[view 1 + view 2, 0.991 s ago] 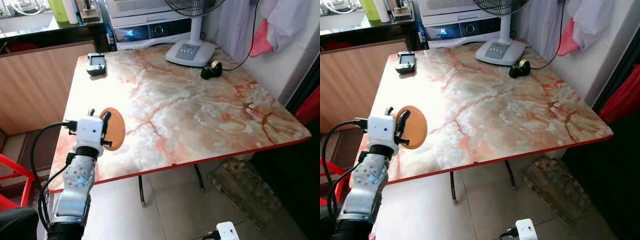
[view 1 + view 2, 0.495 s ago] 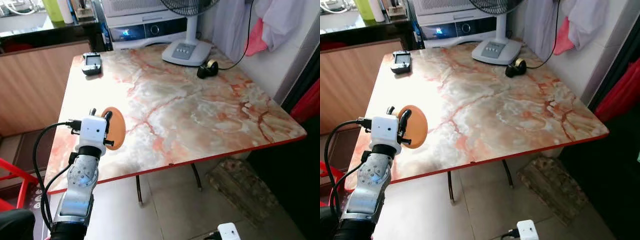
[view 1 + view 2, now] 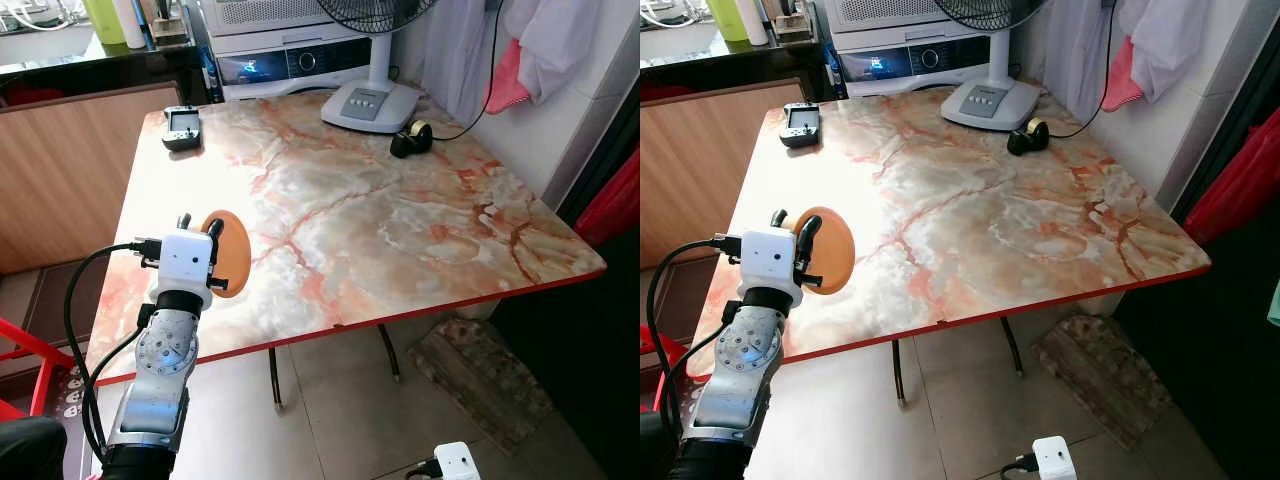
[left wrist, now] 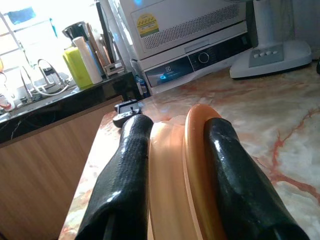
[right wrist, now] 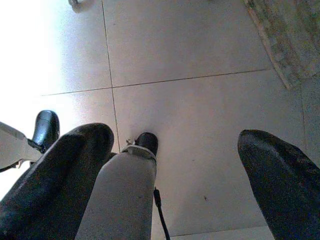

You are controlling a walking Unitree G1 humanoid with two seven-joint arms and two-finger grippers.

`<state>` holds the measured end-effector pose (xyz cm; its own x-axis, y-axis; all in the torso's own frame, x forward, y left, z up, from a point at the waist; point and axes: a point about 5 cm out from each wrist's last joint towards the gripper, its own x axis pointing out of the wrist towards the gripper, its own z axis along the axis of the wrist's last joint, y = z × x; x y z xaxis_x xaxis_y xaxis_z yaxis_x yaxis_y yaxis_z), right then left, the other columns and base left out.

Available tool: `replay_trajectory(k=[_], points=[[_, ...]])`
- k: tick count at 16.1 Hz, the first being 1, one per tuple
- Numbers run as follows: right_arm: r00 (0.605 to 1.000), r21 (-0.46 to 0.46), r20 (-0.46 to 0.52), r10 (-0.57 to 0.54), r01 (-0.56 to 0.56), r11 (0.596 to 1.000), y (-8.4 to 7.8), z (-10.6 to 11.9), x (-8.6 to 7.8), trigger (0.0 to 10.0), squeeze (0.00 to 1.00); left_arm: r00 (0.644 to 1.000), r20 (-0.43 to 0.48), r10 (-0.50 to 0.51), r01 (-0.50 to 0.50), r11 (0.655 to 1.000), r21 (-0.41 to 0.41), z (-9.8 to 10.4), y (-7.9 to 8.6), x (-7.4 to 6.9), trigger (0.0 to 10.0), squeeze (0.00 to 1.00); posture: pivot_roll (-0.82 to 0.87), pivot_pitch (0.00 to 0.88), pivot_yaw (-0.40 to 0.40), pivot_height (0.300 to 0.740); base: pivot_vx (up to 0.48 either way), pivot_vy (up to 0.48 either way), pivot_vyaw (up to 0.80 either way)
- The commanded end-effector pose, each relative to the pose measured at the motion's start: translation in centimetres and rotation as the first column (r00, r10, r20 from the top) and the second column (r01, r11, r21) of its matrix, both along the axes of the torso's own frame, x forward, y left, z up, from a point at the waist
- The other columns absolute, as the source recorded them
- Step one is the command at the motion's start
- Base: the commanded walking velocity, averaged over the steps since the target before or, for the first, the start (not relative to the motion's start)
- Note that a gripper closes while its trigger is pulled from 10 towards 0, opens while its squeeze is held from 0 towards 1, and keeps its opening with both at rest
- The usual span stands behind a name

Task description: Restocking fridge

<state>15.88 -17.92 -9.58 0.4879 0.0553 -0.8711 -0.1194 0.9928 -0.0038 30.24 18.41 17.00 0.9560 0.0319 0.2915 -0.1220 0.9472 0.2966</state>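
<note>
Presently my left hand [image 3: 198,232] was pinching an orange disc-shaped item [image 3: 232,255] on edge between both fingers [image 4: 125,170], held upright above the near-left part of the marble counter [image 3: 400,220]. What the item was, I could not determine. My right hand [image 5: 172,175] hung idle over the tiled floor [image 5: 190,45], fingers spread wide and holding nothing. Farther out on the counter stood a fan base [image 3: 370,103], a tape dispenser [image 3: 411,140] and a small dark device [image 3: 182,127]. No fridge was visible. In my judgement the carry required a firm, steady pinch, the disc kept upright and well off the counter edge while turning away.
</note>
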Motion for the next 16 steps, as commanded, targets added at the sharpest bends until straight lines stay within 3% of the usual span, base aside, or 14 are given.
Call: replay_trajectory(k=[1, 5, 16], points=[[1.000, 0.009, 0.007, -0.009, 0.009, 1.000, 0.10, 0.01, 0.02, 10.0, 0.00, 1.000, 0.020, 0.006, -0.006, 1.000, -0.009, 0.54, -0.01, -0.01, 10.0, 0.00, 0.00, 0.000, 0.031, 0.740, 0.000, 0.000, 0.00], [1.000, 0.010, 0.008, -0.015, 0.015, 1.000, 0.11, 0.02, 0.05, 10.0, 0.00, 1.000, 0.019, 0.002, -0.001, 1.000, -0.019, 0.58, -0.08, 0.03, 10.0, 0.00, 0.00, 0.000, 0.030, 0.740, 0.000, 0.000, 0.00], [1.000, 0.008, 0.004, -0.014, 0.014, 1.000, 0.00, 0.01, 0.00, 10.0, 0.00, 1.000, 0.016, -0.009, 0.010, 0.999, -0.040, 0.41, -0.26, -0.08, 10.0, 0.00, 0.00, 0.000, 0.026, 0.740, 0.000, 0.355, 0.00]])
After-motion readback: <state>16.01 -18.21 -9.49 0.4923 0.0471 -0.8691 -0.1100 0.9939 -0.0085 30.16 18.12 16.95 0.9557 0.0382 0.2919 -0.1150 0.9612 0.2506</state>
